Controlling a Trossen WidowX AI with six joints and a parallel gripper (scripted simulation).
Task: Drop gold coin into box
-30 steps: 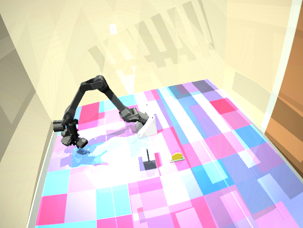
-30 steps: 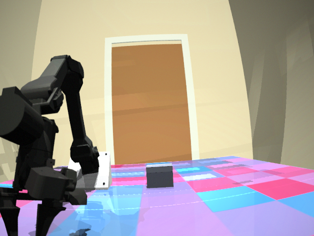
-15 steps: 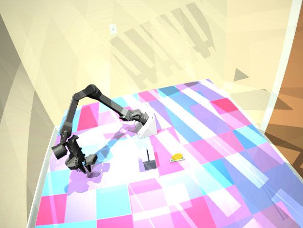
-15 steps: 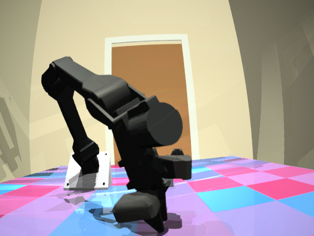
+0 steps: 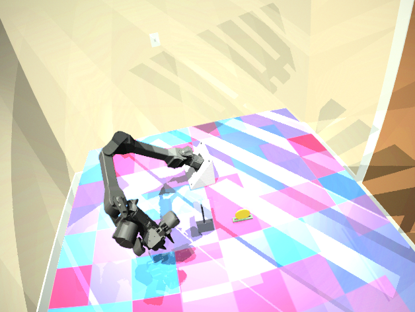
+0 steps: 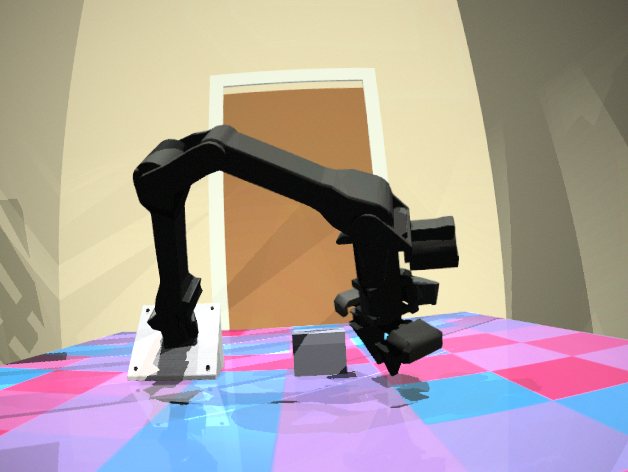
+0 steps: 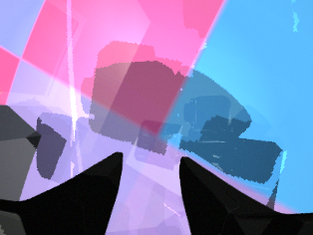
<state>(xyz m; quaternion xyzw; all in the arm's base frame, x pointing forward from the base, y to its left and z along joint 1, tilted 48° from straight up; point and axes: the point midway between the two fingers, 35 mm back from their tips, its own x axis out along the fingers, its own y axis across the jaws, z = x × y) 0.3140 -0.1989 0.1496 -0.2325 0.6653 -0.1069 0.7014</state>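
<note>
The table (image 5: 335,188) carries a checkered pink, blue and violet surface. The arm (image 6: 284,172) rises from a white base plate (image 6: 139,367) and bends down toward the table. The box (image 5: 205,225) stands near the gripper (image 5: 169,238), slot upward. The gripper points down just above the table, beside the box; its fingers stand partly apart with nothing between them. The coin (image 5: 242,213) stands on edge in the holder (image 5: 242,218), beyond the box, well apart from the gripper.
</note>
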